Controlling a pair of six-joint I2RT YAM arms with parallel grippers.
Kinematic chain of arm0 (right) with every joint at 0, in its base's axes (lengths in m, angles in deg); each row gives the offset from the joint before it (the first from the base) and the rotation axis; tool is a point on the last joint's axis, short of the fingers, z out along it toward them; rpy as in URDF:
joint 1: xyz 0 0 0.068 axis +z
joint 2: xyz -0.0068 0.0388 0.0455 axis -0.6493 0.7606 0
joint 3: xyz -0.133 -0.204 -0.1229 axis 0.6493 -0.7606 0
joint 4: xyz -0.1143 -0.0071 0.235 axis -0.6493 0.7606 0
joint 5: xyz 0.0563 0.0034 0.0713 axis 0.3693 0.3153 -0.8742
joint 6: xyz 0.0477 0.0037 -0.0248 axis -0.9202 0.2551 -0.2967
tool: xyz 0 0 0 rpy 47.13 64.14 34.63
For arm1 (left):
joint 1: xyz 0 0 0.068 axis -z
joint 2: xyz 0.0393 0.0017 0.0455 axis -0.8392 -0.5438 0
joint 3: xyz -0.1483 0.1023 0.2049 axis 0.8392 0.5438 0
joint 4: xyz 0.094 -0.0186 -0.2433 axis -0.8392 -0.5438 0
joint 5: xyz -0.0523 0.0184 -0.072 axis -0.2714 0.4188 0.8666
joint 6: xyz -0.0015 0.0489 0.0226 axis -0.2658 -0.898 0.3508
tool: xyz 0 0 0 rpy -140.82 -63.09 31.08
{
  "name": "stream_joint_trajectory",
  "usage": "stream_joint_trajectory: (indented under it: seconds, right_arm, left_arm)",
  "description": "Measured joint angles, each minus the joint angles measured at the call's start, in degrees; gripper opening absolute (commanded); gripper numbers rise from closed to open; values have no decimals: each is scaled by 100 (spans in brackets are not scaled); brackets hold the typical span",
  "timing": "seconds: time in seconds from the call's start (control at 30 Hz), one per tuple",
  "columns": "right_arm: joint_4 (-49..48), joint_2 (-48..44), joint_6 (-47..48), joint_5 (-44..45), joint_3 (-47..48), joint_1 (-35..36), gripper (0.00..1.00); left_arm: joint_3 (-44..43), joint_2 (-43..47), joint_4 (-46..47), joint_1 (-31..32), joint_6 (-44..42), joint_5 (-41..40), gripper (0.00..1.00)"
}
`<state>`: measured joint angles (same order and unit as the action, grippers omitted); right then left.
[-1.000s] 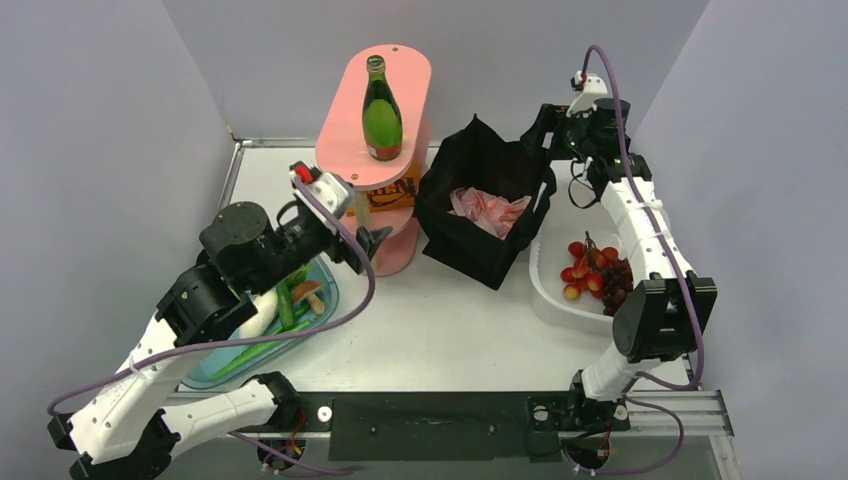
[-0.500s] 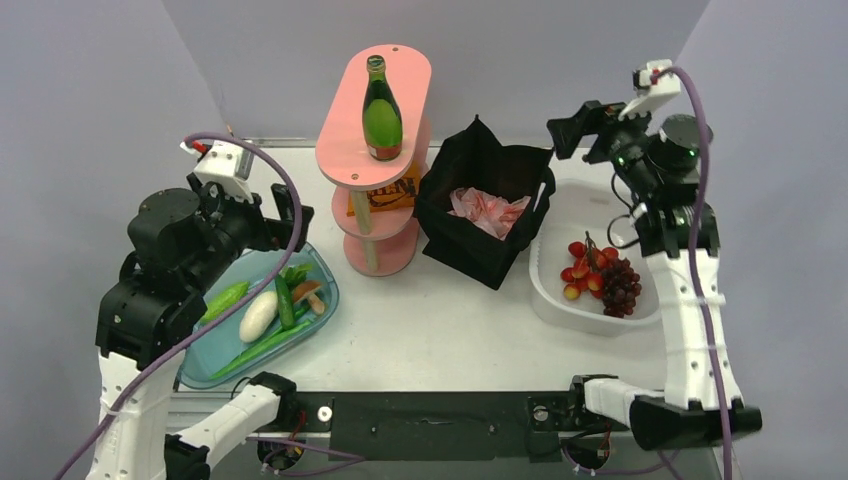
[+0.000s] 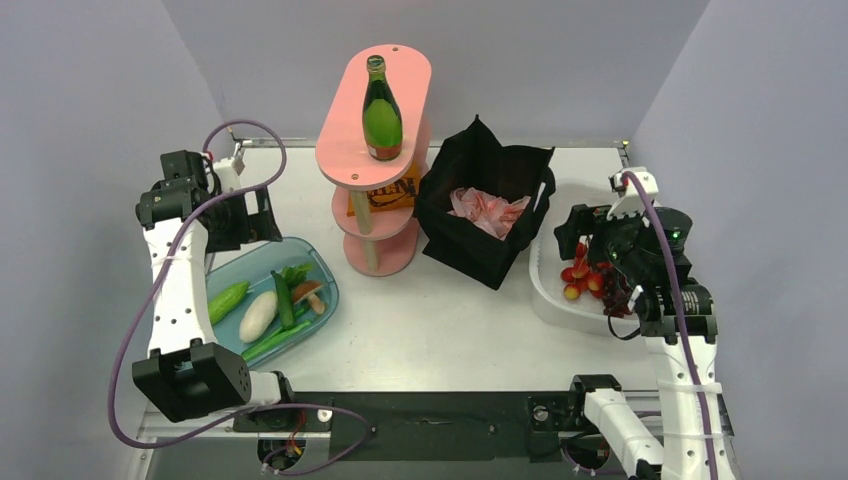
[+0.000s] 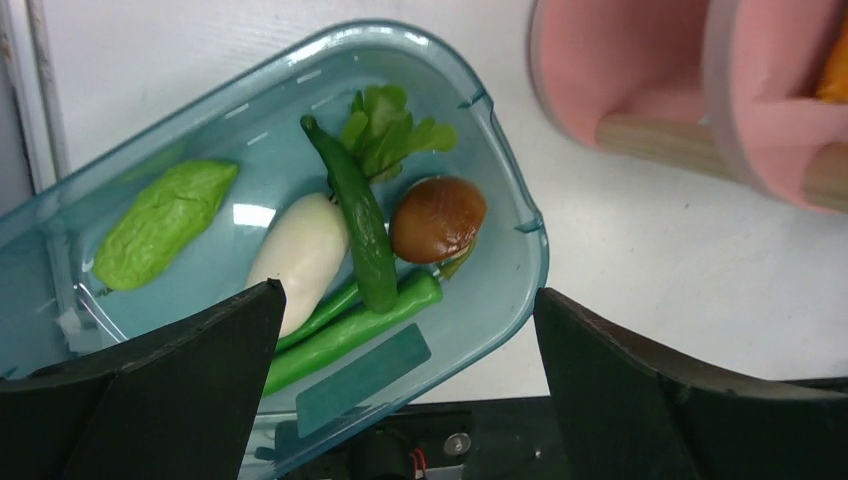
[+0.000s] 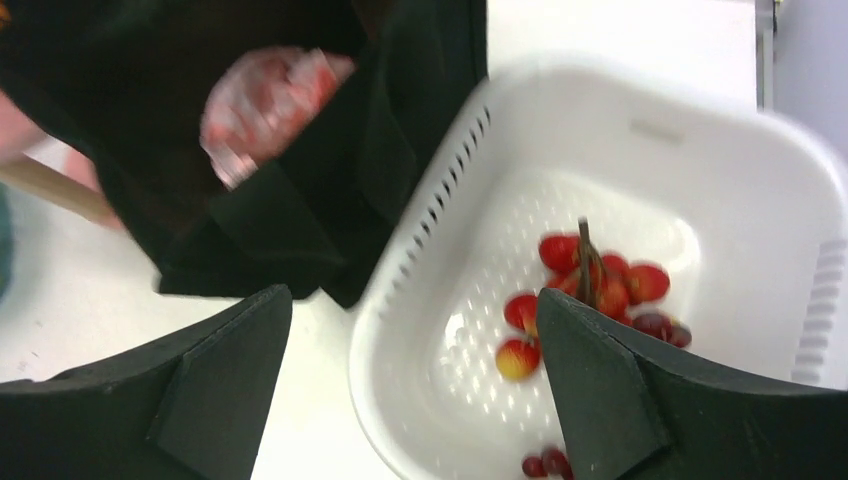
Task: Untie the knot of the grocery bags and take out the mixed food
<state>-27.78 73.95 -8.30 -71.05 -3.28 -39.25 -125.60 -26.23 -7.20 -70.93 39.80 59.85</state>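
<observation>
left tool (image 4: pixel 407 290) wide open, empty, over blue tray (image 4: pixel 230 130); right tool (image 5: pixel 412 292) likewise over white basket (image 5: pixel 620 190)

Pink stand (image 3: pixel 405 75): 3 oval tiers on wooden posts (image 3: pixel 365 228), upright, nr back-centre of white table (image 3: pixel 440 320).

Clear blue tray (image 3: pixel 327 283): L of stand, nearer front edge. Close to bottom tier w/ a gap btwn.

In tray: sm. dark green cucumber (image 4: pixel 365 235) lying flat. Brown-capped mushroom (image 4: pixel 437 218) just beside it, on stand side.

White basket (image 3: pixel 548 290): well R of stand. Slotted walls, holed floor.

Grey-lilac walls (image 3: pixel 520 40): behind stand & on both sides.

Black rail (image 3: pixel 430 412): along table's front edge, opp. stand.
</observation>
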Motion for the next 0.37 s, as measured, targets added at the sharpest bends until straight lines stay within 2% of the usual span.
stream_joint_trajectory:
  seconds: [0.1,0.37]
  right_arm:
    - [286,-101,120,205,-367,-55,88]
    - [422,116,216,380,-435,-175,89]
  left_arm:
    - [428,-26,-7,-103,-254,42,95]
    - [584,127,199,-98,-437,2,95]
